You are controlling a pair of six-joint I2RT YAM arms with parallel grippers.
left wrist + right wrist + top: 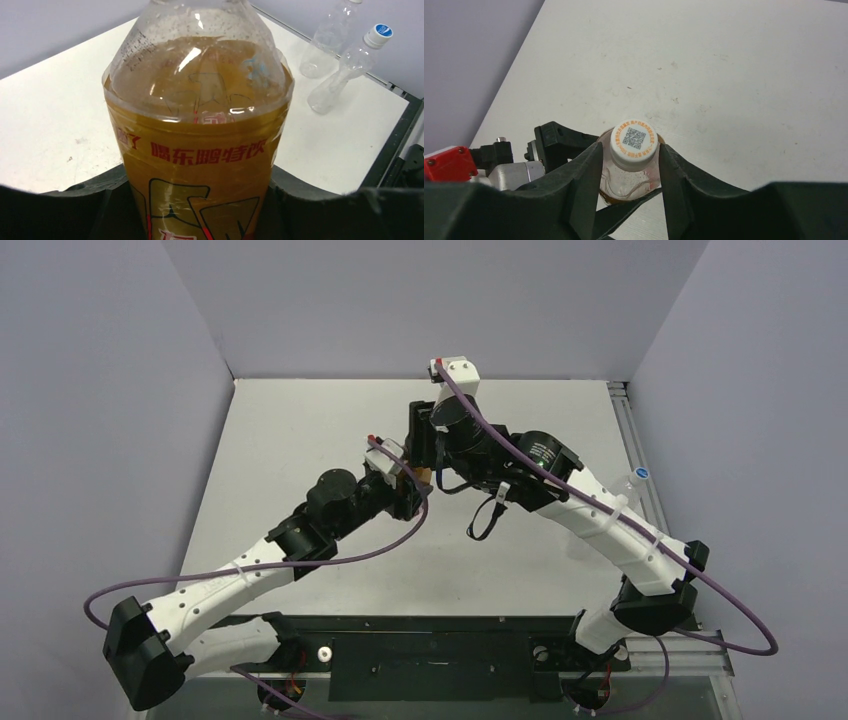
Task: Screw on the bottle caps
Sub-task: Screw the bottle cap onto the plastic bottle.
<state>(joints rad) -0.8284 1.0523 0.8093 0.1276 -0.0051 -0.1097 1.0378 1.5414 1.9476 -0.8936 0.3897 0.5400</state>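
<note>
The left arm reaches in from the near-left corner toward the middle of the white worktop point(300, 440). Its left hand point(412, 485) is clamped on the amber bottle point(197, 165). In the left wrist view the black fingers point(75, 210) press in on both sides of the bottle's lower body. That view shows orange liquid up to the shoulder, droplets on the clear dome above it, and a yellow label with red Chinese characters.

The bottle is held in the air above the centre of the worktop, between the two arms. The white cap point(634, 142) is on its neck, and its top carries a printed square code ringed with orange lettering.

The right arm bends in from the near-right corner and brings the right hand point(630, 152) over the bottle's top. Its two fingers stand close on either side of the white cap. One seems to touch the rim, while a thin gap shows at the other. I cannot tell whether this hand is gripping the cap or only flanking it.

Further right, at the worktop's right edge beside the metal rail, stands the clear bottle point(340, 75). It is well apart from both hands, and the blue-and-white cap point(378, 36) is on its neck. A second clear bottle point(325, 45) stands just beyond it, its top cut off by the edge of the view.
</note>
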